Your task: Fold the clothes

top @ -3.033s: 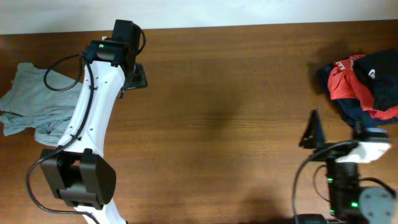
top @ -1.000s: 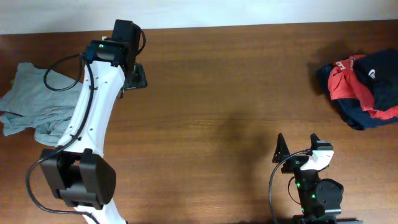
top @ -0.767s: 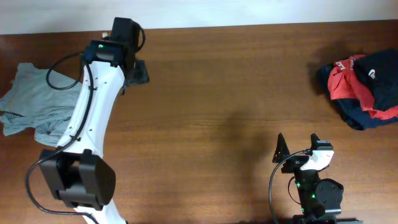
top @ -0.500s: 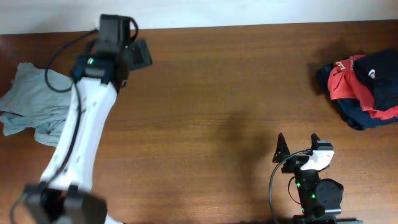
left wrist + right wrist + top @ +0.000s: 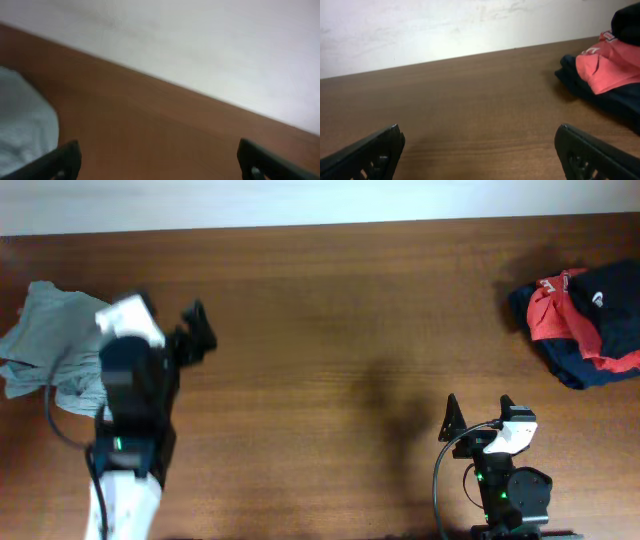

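The black T-shirt (image 5: 612, 288) lies crumpled in a pile at the far right of the table, a tiny white mark on it, tangled with a red shirt (image 5: 555, 315). In the right wrist view its dark fabric (image 5: 600, 97) shows under the red shirt (image 5: 607, 62) at the right edge. My right gripper (image 5: 477, 416) is open and empty near the front edge, well left of and nearer than the pile; its jaws (image 5: 480, 155) stand wide apart over bare wood. My left gripper (image 5: 195, 335) is blurred, open and empty (image 5: 162, 162), right of the grey shirt.
A pale grey-blue shirt (image 5: 48, 345) lies crumpled at the far left and shows at the left edge of the left wrist view (image 5: 22, 120). The wooden table (image 5: 350, 330) ends at a white wall along the far side.
My left arm has swung back from the far edge toward the near side, its gripper now higher and beside the grey shirt. My right arm pulled back from the pile earlier and has since come down.
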You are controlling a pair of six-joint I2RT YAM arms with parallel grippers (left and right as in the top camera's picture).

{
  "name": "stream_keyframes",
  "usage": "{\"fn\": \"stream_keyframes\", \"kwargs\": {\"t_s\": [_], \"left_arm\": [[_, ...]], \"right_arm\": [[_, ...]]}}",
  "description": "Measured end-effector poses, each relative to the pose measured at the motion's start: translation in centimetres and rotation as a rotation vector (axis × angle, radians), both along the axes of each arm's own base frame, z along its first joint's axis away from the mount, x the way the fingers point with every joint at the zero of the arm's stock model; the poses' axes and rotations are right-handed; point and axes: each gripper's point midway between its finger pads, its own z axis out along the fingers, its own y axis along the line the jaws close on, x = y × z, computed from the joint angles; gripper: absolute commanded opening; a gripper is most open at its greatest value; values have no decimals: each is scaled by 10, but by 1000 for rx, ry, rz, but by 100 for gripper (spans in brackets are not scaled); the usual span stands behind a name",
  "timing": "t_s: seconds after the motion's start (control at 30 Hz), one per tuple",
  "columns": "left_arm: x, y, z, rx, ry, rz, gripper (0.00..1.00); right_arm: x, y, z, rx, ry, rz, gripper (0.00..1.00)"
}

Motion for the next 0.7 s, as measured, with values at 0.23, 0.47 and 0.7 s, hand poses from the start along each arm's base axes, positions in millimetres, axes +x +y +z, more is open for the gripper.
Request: {"fn": "stream_keyframes", "kwargs": {"t_s": [0.23, 0.47, 0.7], "left_arm": [[-61, 5, -54, -12, -86, -6, 99], [-94, 3, -71, -3, -200, -11, 99], [-110, 3, -77, 43, -259, -22, 99]], "right_arm": [[0, -1, 0, 0, 0, -3, 99], [0, 0, 0, 0, 0, -3, 99], [0, -1, 0, 0, 0, -3, 99]]}}
